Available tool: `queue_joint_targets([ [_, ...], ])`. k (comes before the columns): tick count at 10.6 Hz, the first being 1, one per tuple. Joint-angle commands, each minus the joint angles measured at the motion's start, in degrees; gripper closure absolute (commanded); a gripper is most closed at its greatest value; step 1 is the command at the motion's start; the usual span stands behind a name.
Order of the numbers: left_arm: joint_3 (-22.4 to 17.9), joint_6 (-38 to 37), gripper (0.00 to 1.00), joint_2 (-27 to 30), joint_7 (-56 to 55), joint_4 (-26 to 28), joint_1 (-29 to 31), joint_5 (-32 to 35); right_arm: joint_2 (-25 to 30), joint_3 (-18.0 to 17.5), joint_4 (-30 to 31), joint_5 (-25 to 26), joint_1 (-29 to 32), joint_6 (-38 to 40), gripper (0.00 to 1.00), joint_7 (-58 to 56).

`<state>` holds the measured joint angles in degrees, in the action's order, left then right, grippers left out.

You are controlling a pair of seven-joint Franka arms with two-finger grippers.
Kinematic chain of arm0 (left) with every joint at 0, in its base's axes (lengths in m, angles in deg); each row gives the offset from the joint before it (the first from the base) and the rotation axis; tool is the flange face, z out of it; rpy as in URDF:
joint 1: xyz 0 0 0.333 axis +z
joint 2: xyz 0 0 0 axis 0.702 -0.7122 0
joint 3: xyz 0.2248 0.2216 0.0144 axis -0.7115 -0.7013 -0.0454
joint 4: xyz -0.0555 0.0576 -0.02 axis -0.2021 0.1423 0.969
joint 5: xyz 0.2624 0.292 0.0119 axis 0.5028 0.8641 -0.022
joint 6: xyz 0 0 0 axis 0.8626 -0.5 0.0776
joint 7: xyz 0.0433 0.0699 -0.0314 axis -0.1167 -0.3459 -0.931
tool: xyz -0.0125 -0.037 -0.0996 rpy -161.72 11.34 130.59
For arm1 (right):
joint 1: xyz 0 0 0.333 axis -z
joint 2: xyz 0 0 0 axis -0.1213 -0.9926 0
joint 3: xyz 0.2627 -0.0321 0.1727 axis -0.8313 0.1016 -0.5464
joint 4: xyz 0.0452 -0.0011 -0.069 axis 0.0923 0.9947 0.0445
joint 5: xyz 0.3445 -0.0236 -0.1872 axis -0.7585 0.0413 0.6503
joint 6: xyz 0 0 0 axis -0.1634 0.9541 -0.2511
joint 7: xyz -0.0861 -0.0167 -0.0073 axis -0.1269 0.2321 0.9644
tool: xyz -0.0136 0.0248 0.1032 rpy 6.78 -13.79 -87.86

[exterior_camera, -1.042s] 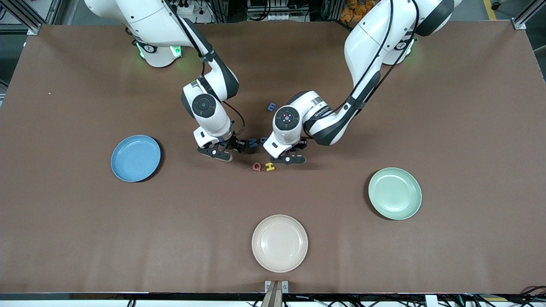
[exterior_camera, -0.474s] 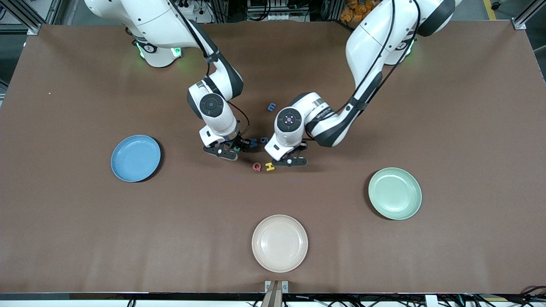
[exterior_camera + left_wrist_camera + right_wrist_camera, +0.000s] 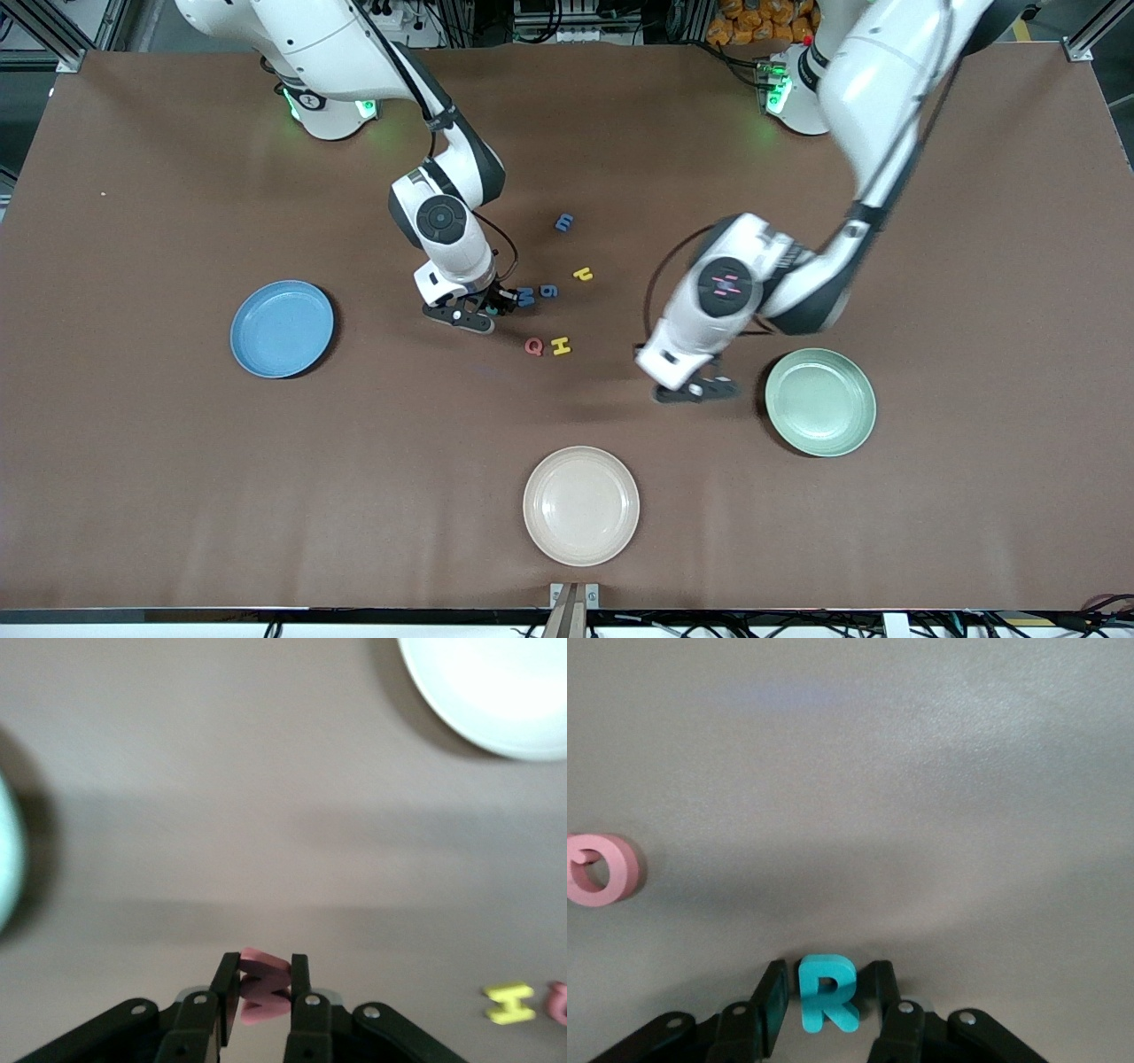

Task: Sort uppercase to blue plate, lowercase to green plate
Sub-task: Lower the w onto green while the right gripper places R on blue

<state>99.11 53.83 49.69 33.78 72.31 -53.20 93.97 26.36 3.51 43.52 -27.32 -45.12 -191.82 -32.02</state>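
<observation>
The left hand [image 3: 264,992], clamped on the red w [image 3: 263,989], hangs over the surface just beside the green plate [image 3: 820,401]. The right hand [image 3: 826,997] sits low mid-surface, narrow around the teal R [image 3: 827,992]; the blue plate [image 3: 282,329] lies toward the right arm's end

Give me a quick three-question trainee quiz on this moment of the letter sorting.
1. Which letter is clamped in the left gripper? A) red foam letter w, B) yellow foam letter H, C) blue foam letter m.
2. True or false: the round pale green plate already holds a letter.
3. Which letter stands on the table between the fingers of the right gripper?

Key:
1. A, the red foam letter w.
2. False, it holds none.
3. The teal foam letter R.
</observation>
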Motion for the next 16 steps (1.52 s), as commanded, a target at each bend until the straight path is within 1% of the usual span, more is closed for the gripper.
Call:
queue_joint_targets([
  [1,1.3,0.0,1.00,0.7,13.7,1.8,8.1,1.2,-0.8,0.2,-0.8,1.1,-1.0,1.0,0.59,1.4],
  [3,-0.1,0.0,1.00,0.1,26.5,1.9,12.6,1.1,-0.9,0.2,-0.8,1.1,-1.0,1.0,0.68,1.4],
  [4,-2.3,0.0,1.00,-0.3,30.0,1.9,12.9,1.2,-0.9,0.2,-0.8,1.1,-1.0,1.0,0.77,1.3],
  [6,-5.9,0.0,1.00,-1.5,33.8,2.2,13.0,1.3,-0.9,0.2,-0.8,1.1,-1.0,1.0,0.85,1.2],
  [8,-6.7,0.1,1.00,-2.3,34.1,3.7,13.0,1.3,-0.5,0.2,-0.8,1.1,-0.4,1.1,0.87,-1.3],
  [9,-7.6,0.1,0.59,-2.6,34.3,3.7,13.0,1.4,-0.1,0.6,-0.9,1.1,-0.1,1.2,0.87,-3.4],
  [10,-7.7,0.1,0.01,-2.6,34.3,3.7,13.0,1.4,0.3,1.1,-1.2,1.1,0.8,3.4,0.88,-5.8],
  [12,-7.7,0.1,0.00,-2.0,33.4,3.6,12.6,1.5,2.1,2.6,-2.6,1.1,3.7,9.8,0.88,-12.9],
  [13,-7.4,0.1,0.00,-1.5,33.3,3.3,12.3,1.5,3.2,2.9,-2.5,1.1,5.5,11.6,0.88,-17.0],
  [14,-6.6,0.0,0.00,-1.1,33.2,3.1,12.0,0.9,4.3,4.0,-2.5,1.1,7.3,14.8,0.88,-21.5],
  [15,-5.0,-0.1,0.00,-0.5,32.1,3.1,11.0,0.6,5.5,5.7,-2.5,1.1,9.0,18.1,0.88,-27.0],
  [16,-3.5,-0.6,0.00,-0.3,28.2,3.1,9.9,0.6,6.5,8.3,-2.4,1.1,11.1,19.2,0.88,-34.3],
])
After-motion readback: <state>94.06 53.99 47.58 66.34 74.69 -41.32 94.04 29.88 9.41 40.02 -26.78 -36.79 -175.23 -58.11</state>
